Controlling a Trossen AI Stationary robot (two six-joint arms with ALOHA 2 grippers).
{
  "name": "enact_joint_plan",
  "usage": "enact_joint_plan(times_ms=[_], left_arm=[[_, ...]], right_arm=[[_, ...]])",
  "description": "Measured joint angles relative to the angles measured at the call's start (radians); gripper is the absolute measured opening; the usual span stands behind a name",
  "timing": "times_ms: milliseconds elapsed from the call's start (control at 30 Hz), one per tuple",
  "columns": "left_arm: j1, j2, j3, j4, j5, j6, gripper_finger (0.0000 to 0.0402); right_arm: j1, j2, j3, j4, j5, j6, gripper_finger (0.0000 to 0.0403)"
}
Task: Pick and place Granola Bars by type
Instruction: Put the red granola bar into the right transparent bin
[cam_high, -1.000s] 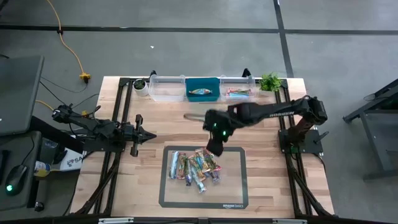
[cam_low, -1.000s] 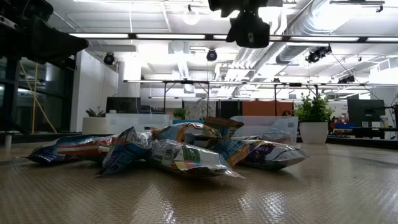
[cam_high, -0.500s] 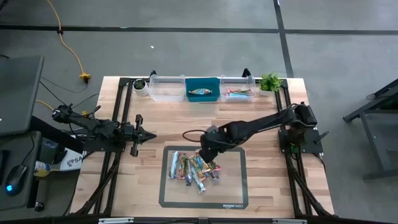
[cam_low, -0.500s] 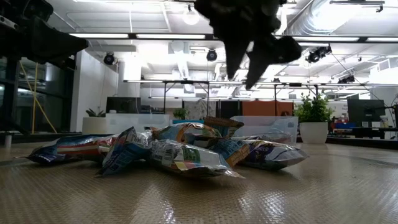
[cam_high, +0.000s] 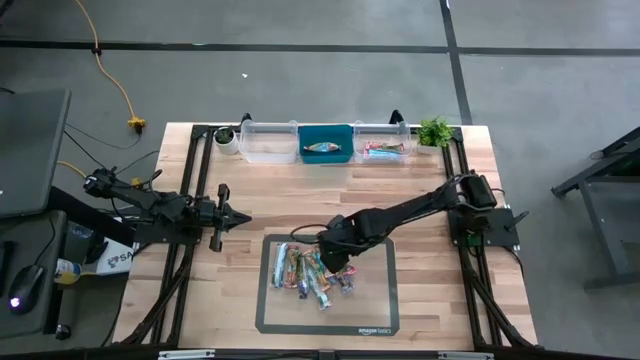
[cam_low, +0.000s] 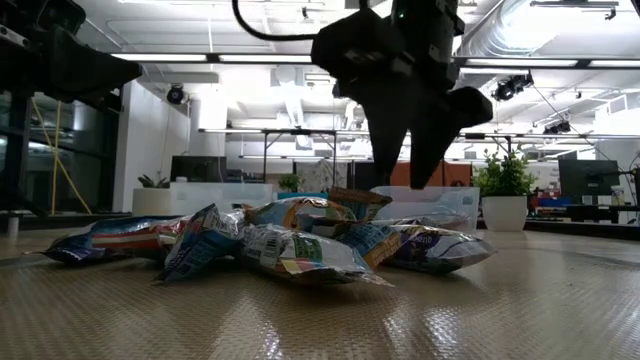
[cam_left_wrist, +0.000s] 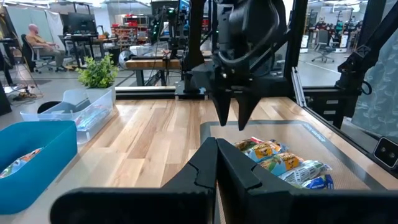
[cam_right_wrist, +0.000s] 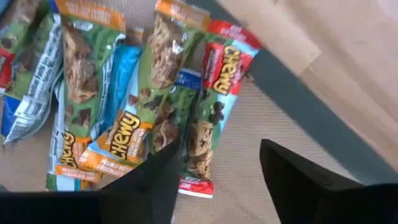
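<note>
A pile of granola bars (cam_high: 310, 270) in blue, teal and red-topped wrappers lies on the dark-rimmed mat (cam_high: 375, 310). My right gripper (cam_low: 408, 172) points down over the pile's far right part and is open. Its fingers stand just above the bars (cam_low: 300, 240), with a red-topped Chewy bar (cam_right_wrist: 211, 112) ahead of them (cam_right_wrist: 217, 186). My left gripper (cam_high: 232, 216) waits level and shut at the table's left, its fingers (cam_left_wrist: 217, 158) facing the pile (cam_left_wrist: 280, 165). One bar lies in the blue bin (cam_high: 326, 143) and at least two in the right clear bin (cam_high: 382, 143).
Three bins stand in a row at the far edge; the left one (cam_high: 268, 140) is clear. Small potted plants stand at the far left (cam_high: 226, 137) and far right (cam_high: 434, 131). Bare wood (cam_high: 280, 195) lies between the bins and the mat.
My right gripper has come down and moved toward the table's near edge, from over the bare wood to just above the pile. It has rolled about its own axis and tipped, so its fingers now point down. The bars have not moved.
</note>
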Motion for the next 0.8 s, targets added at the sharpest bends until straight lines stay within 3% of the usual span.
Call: enact_joint_plan(times_ms=[233, 800], left_arm=[[0.000, 0.000, 0.000, 0.000, 0.000, 0.000, 0.0001], [0.000, 0.000, 0.000, 0.000, 0.000, 0.000, 0.0001]], right_arm=[[0.002, 0.056, 0.000, 0.034, -0.028, 0.004, 0.0249], [0.000, 0.131, 0.002, 0.070, -0.020, 0.035, 0.0250]])
